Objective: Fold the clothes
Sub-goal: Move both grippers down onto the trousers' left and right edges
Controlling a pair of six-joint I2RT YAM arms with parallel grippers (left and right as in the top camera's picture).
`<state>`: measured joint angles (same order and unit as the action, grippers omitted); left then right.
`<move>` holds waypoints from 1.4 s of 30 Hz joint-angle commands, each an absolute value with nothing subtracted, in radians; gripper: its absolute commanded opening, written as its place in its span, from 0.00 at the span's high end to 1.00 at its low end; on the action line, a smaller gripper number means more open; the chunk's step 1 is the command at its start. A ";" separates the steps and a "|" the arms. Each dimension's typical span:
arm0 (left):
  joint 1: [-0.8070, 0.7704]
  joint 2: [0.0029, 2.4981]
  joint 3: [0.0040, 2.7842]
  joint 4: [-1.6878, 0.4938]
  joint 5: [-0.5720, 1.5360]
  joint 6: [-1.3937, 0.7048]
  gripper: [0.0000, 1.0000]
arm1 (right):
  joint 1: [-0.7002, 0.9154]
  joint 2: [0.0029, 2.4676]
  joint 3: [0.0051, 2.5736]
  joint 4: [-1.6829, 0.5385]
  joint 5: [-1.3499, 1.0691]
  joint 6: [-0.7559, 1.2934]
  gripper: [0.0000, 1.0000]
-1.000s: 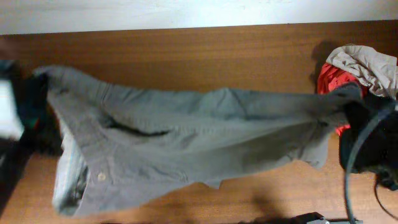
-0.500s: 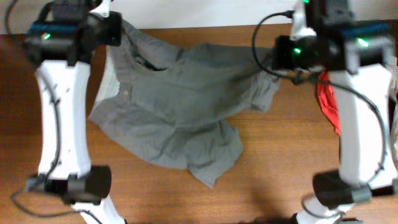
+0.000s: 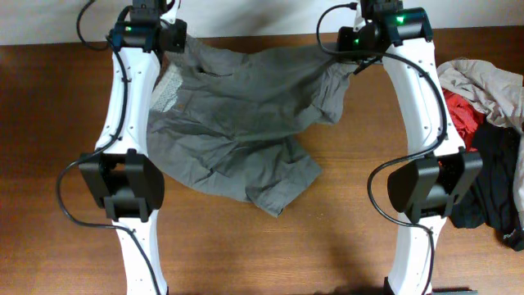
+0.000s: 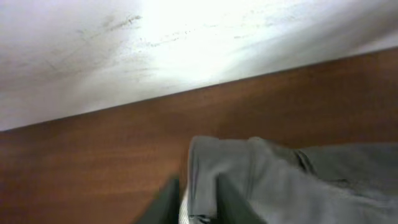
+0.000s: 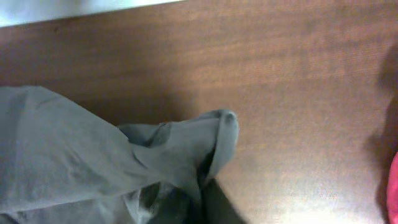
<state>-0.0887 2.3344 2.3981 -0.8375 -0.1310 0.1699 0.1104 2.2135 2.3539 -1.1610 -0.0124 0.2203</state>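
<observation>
We count two arms, two grippers, one pair of grey-olive shorts (image 3: 237, 131), and three other garments heaped at the table's right edge: one pale beige-grey garment (image 3: 483, 82), one red garment (image 3: 460, 116) and one black garment (image 3: 491, 184). In the overhead view the shorts are spread across the far middle of the table (image 3: 49, 123), wrinkled. Their two far corners run up to the grippers, and a bottom leg trails toward the near side. The left gripper (image 3: 173, 37) has the waistband corner, with a pale lining patch showing just below it. The right gripper (image 3: 348, 45) has the opposite far corner. The left wrist view adds what the overhead can't: two dark fingers (image 4: 165, 202) flank the cloth edge, starting to let go of it, and the white wall (image 4: 124, 50) is right behind the table edge. The right wrist view shows bunched fabric at a dark finger (image 5: 217, 202) (only one finger is readable, but it is starting to let go of the cloth), plus a sliver of red at the frame's right edge. Only the overhead shows the whole pile.
</observation>
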 commanded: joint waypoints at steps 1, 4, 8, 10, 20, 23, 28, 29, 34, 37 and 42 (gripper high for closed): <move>-0.079 2.361 2.405 -0.810 -0.193 0.181 0.62 | 0.093 2.231 2.360 -1.122 0.020 0.175 0.60; -0.060 2.354 2.417 -0.813 -0.294 0.181 0.45 | 0.072 2.227 2.361 -1.111 0.059 0.161 0.41; -0.021 2.323 2.442 -0.909 -0.320 0.181 0.40 | 0.031 2.204 2.362 -1.178 0.046 0.162 0.39; -0.001 2.296 2.442 -0.968 -0.318 0.181 0.40 | 0.018 2.186 2.362 -1.227 0.033 0.162 0.39; 0.088 2.019 2.442 -1.200 -0.228 0.181 0.31 | 0.020 1.965 2.362 -1.446 -0.010 0.108 0.40; 0.113 1.907 2.442 -1.324 -0.126 0.181 0.32 | 0.020 1.847 2.362 -1.533 -0.058 0.108 0.39; 0.110 1.911 2.410 -1.374 0.165 0.233 0.63 | 0.020 1.778 2.362 -1.605 -0.065 0.112 0.35; 0.103 1.923 2.387 -1.373 0.173 0.238 0.71 | 0.021 1.778 2.362 -1.622 -0.075 0.113 0.35; 0.092 1.978 2.255 -1.369 0.171 0.242 0.91 | 0.030 1.797 2.300 -1.697 -0.180 0.116 0.46; 0.099 1.984 2.150 -1.352 0.168 0.242 0.95 | 0.073 1.797 2.171 -1.666 -0.192 0.111 0.63; 0.128 1.984 2.004 -1.320 0.112 0.242 0.95 | 0.165 1.797 1.909 -1.538 -0.194 0.084 0.58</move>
<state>0.1036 2.0129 2.0525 -1.3338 0.1318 0.2283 0.1085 1.7912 2.0251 -1.5726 -0.1638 0.1108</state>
